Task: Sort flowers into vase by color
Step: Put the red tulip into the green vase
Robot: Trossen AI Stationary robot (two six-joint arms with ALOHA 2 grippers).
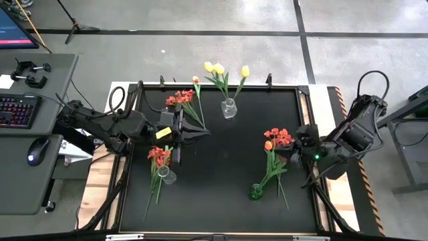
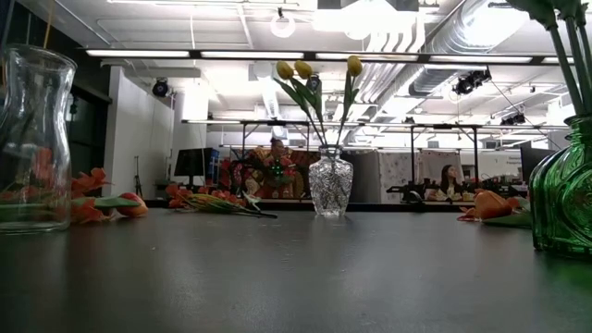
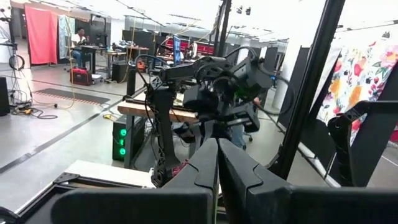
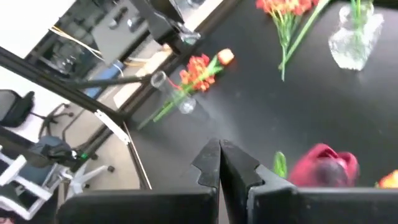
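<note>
Three yellow tulips (image 1: 217, 69) (image 2: 314, 69) stand in a clear vase (image 1: 229, 108) at the far middle. A red bunch (image 1: 180, 98) lies on the mat at the far left. An orange-red bunch (image 1: 159, 156) lies by a second clear vase (image 1: 167, 176) (image 2: 32, 139) at the near left. Red tulips (image 1: 276, 138) lean with their stems in a green vase (image 1: 256, 192) (image 2: 564, 194). My left gripper (image 1: 204, 130) (image 3: 217, 155) is shut and hovers between the two left bunches. My right gripper (image 1: 296, 155) (image 4: 219, 155) is shut beside the red heads (image 4: 323, 165).
An orange tulip (image 2: 490, 203) lies on the mat near the green vase. The black mat (image 1: 227, 214) has bare room in the middle and along the near edge. A desk with a keyboard (image 1: 17, 110) and a mouse stands left of the table.
</note>
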